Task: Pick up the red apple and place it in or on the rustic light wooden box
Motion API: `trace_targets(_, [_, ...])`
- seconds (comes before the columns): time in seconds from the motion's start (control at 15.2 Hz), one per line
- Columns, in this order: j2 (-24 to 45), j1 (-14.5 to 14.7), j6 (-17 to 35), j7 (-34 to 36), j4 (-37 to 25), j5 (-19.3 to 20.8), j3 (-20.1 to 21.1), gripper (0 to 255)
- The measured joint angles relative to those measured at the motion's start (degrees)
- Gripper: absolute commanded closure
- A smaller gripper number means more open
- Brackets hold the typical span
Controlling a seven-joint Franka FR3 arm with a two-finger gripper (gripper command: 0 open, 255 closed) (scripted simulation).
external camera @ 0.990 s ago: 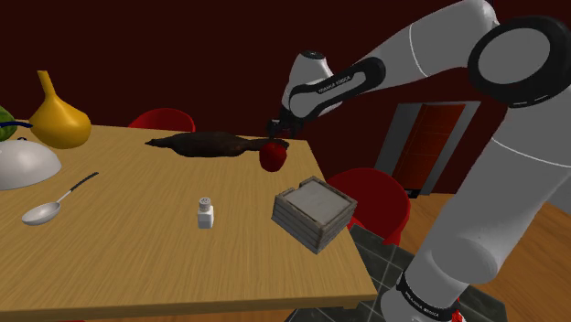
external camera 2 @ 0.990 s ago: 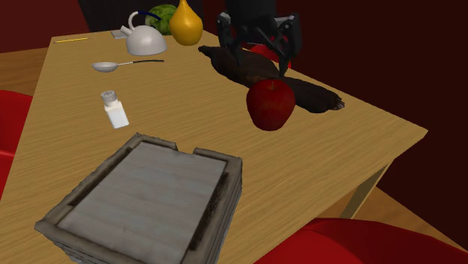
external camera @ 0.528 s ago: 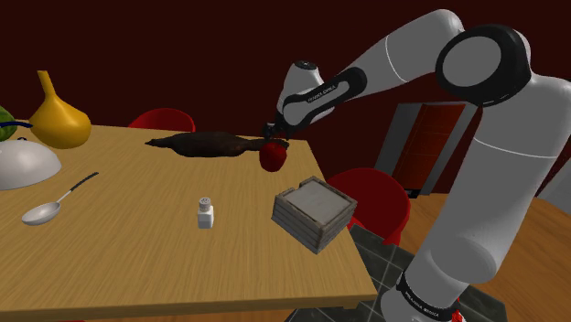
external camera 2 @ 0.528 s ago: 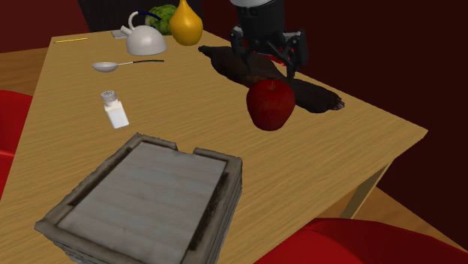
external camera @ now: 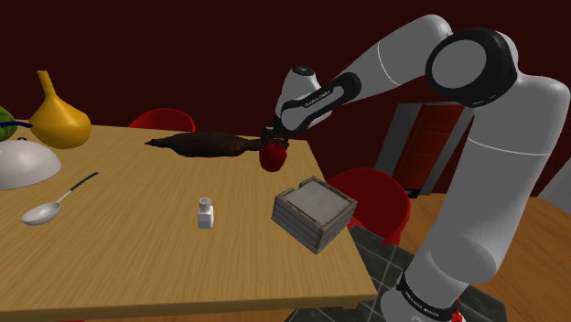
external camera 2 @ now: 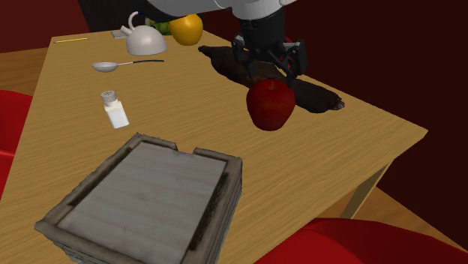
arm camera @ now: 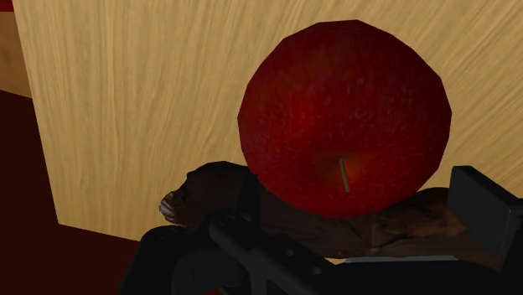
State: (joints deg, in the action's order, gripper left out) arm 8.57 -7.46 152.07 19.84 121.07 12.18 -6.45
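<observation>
The red apple (external camera: 272, 157) (external camera 2: 271, 103) (arm camera: 344, 126) rests on the wooden table (external camera: 137, 247), close to its far edge and against a long dark brown object (external camera: 206, 144) (external camera 2: 311, 94) (arm camera: 201, 197). My black gripper (external camera: 274, 137) (external camera 2: 268, 64) (arm camera: 360, 180) hangs just above the apple, open, with its fingers (arm camera: 482, 209) standing apart on either side of it and not touching it. The pale weathered wooden box (external camera: 313, 212) (external camera 2: 142, 202) stands at the table's corner, nearer the stand than the apple, with a flat slatted top.
A salt shaker (external camera: 206, 213) (external camera 2: 114, 109) stands mid-table. A spoon (external camera: 55, 203), a white domed kettle (external camera: 23, 163) and a yellow gourd vase (external camera: 57, 117) sit at the shoulder view's left. Red chairs (external camera: 375, 201) flank the table.
The gripper has come down closer to the apple, staying open. The arm's elbow has swung inward. The apple and box have not moved.
</observation>
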Motion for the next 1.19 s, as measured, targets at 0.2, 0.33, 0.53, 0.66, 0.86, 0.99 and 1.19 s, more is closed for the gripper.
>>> trace_targets(0.2, [0.0, 0.0, 0.0, 0.0, 0.0, 0.0, 0.0, 255])
trace_targets(0.33, [-0.3, -0.1, 0.0, 0.0, -0.1, 0.0, -0.1, 255])
trace_targets(0.53, [-0.2, -0.1, -0.1, -0.2, 0.0, -0.1, 0.0, 255])
trace_targets(0.66, [-0.1, -0.1, -0.1, -0.2, -0.1, -0.1, 0.0, 255])
trace_targets(0.86, [-0.3, 0.0, -0.3, -0.1, -0.2, -0.1, 0.0, 255])
trace_targets(0.99, [-0.8, -0.1, -1.4, -0.5, -0.7, -0.4, 0.1, 255])
trace_targets(1.19, [-2.0, 0.0, -3.5, -0.9, -1.5, -0.7, 0.2, 255])
